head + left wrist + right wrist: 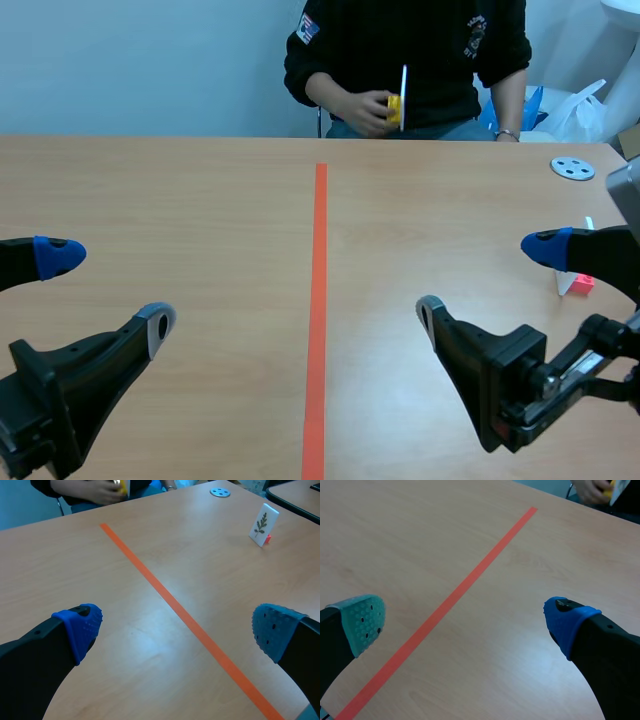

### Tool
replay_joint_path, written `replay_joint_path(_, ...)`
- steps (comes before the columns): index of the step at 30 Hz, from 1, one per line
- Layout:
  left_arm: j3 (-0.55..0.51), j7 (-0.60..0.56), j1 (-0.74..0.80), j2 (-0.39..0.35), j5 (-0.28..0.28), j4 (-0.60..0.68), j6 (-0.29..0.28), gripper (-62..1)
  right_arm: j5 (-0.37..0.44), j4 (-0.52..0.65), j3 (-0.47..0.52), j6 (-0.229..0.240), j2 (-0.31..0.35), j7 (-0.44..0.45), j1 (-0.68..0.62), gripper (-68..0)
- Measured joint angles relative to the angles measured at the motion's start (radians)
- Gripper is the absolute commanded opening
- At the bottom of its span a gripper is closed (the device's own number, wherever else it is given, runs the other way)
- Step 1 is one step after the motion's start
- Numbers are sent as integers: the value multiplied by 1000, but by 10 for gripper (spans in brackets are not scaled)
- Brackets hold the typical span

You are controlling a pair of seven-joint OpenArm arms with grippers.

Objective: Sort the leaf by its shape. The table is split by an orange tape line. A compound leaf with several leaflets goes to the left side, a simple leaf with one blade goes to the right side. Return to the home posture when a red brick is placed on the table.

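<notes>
- The left tool [108, 290] and the right tool [488, 278] both hung low over the worktop [200, 200], each with its fingers spread apart and nothing between them.
- The leaf card [263, 524] stood upright on a small red stand [268, 539], right of the orange tape line [319, 300] and just beside the right tool's outer finger.
- Its drawing looked like a sprig with several leaflets, so it probably belonged on the left side. The print was small, so the shape could be misread.
- The card was thin and tall on a narrow foot. A careless sweep or an off-centre pinch by the right tool would likely tip it.
- Carrying it over the line could bring the right arm close to the left tool.
- Across the worktop a person's hand [362, 108] held a white card in a yellow holder [394, 108]. A far reach might meet that hand.
- The red stand might be mistaken for the brick cue; no brick showed.
- A grey disc [572, 168] lay near the far right edge.
- The patches on the person's dark top [400, 40] were too small to read, and the leaf card showed no legible writing.
</notes>
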Motion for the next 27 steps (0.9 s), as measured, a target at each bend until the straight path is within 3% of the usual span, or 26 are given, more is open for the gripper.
replay_joint_path(27,0,19,0,0,0,0,0,14,0,0,0,0,0,0,0,4)
